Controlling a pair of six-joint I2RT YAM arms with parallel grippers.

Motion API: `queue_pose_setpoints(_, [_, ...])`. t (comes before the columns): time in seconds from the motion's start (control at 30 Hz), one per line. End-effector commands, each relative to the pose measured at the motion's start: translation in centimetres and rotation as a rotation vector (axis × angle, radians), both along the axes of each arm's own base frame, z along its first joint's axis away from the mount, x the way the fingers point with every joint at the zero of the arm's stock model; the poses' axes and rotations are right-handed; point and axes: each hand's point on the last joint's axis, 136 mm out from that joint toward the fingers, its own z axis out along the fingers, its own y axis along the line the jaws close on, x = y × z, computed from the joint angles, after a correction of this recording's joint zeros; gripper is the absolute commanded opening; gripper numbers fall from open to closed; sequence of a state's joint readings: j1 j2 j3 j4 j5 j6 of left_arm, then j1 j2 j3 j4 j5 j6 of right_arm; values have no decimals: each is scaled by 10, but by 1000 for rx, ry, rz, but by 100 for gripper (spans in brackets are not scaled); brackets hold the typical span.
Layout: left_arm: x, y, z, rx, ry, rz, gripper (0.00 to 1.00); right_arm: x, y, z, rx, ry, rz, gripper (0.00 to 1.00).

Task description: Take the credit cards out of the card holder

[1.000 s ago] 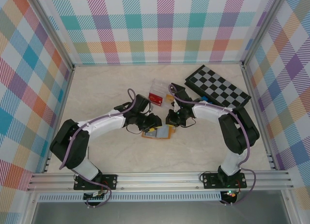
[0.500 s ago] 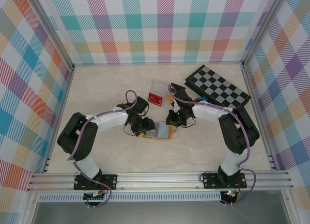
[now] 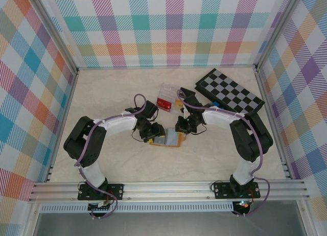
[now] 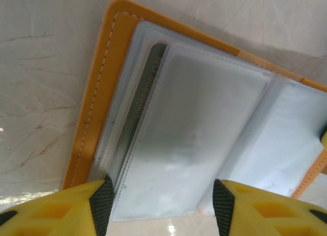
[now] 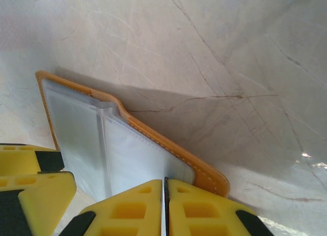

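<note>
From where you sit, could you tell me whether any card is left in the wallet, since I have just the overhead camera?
Observer: Yes, the left wrist view shows a grey card inside a clear sleeve of the open wallet.
Operator: Thank you. Is the left pincer holding it?
Observer: No, the left pincer is open, one finger on each side of that sleeve.
Operator: And the right one?
Observer: The right pincer is shut, at the wallet's orange edge.

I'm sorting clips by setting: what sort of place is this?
Likely a lab robot test cell, not a home: checked walls enclose a marble-look table, and a left arm and right arm are bolted to an aluminium rail at its near edge.
</note>
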State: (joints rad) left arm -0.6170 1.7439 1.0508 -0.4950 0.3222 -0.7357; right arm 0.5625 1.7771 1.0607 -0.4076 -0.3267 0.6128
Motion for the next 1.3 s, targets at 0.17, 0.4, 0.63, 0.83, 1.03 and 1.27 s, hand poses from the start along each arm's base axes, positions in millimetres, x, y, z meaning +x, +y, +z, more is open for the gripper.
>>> queue_pose_setpoints(0.17, [-3, -10, -1, -37, 21, -51, 58, -5, -1, -13, -3, 34, 7, 11])
queue_pose_setpoints(0.4, [-4, -20, 8, -100, -3, -96, 57, -6, -1, -17, -3, 46, 9, 11])
queue_pose_setpoints(0.63, [-2, -29, 24, -180, -53, -118, 51, -5, 0, -17, -1, 44, 9, 11])
queue_pose_setpoints(0.83, [-3, -30, 22, -192, -47, -108, 49, -6, -1, -17, -1, 43, 11, 11])
queue_pose_setpoints(1.03, [-3, -35, 21, -223, -38, -105, 43, -7, -2, -17, -3, 43, 11, 11])
queue_pose_setpoints(1.27, [-2, -31, 14, -194, -28, -86, 28, -5, -2, -2, 16, -11, 19, 13])
